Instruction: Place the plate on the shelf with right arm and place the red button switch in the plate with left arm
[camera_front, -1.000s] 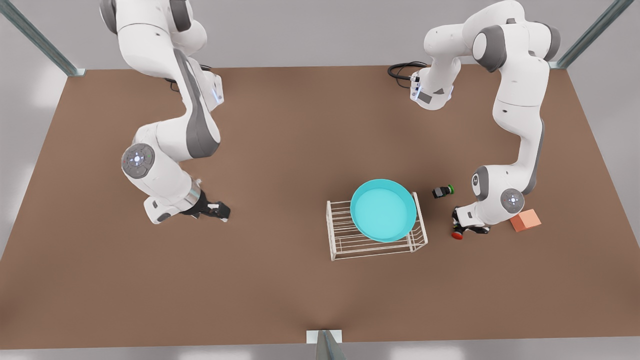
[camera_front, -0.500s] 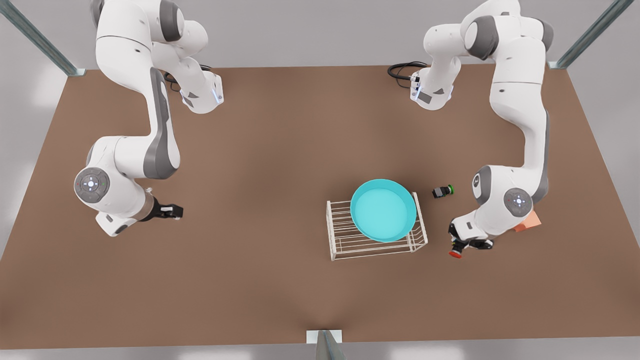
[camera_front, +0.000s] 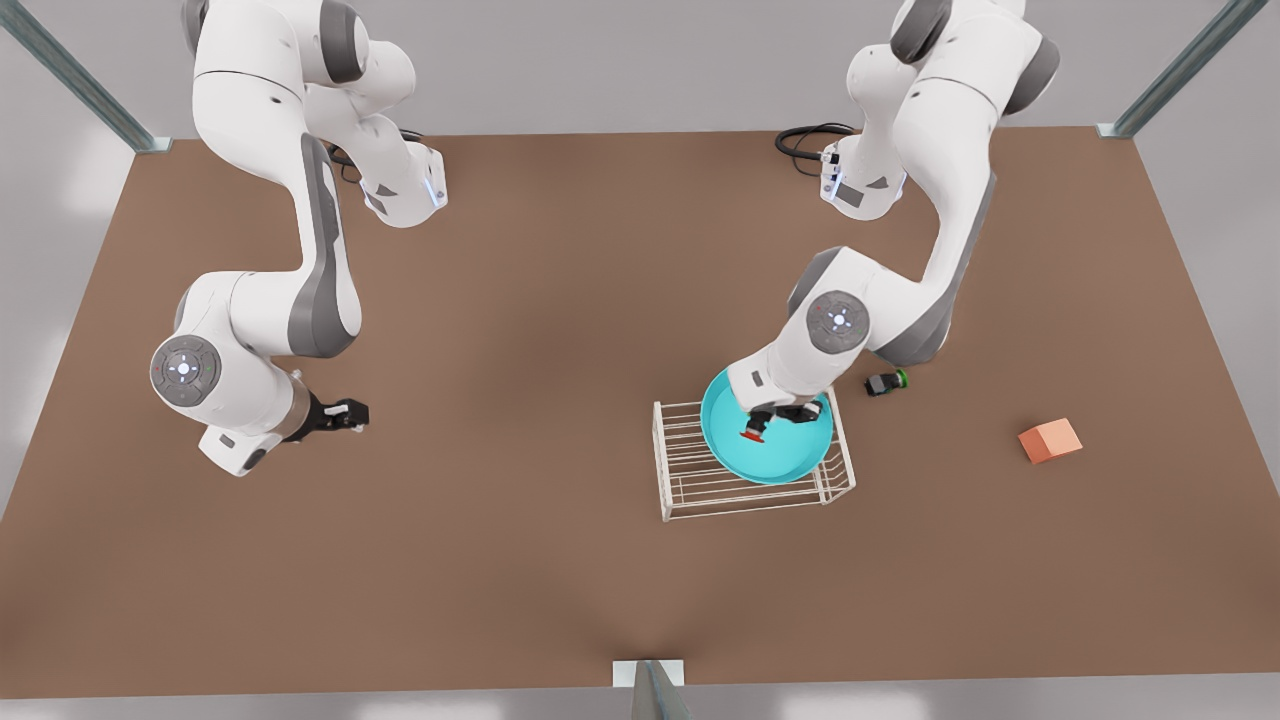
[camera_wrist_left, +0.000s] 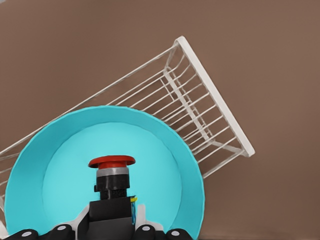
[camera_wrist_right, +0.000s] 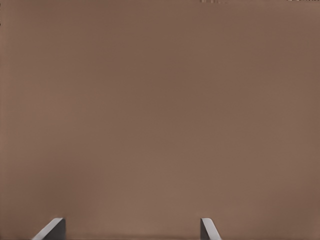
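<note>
From where I stand, the plate sits on the shelf, toward its 9 o'clock end. The left gripper hangs over the plate, fingers clamped on the red button switch, cap pointing away from me. The right gripper waits wide open, far off at 3 o'clock above the bare table.

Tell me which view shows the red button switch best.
The left wrist view: the red button switch shows large in it, red cap and dark body clear, held by the left pincer over the plate. The front view shows it tiny; the right wrist view shows none.
</note>
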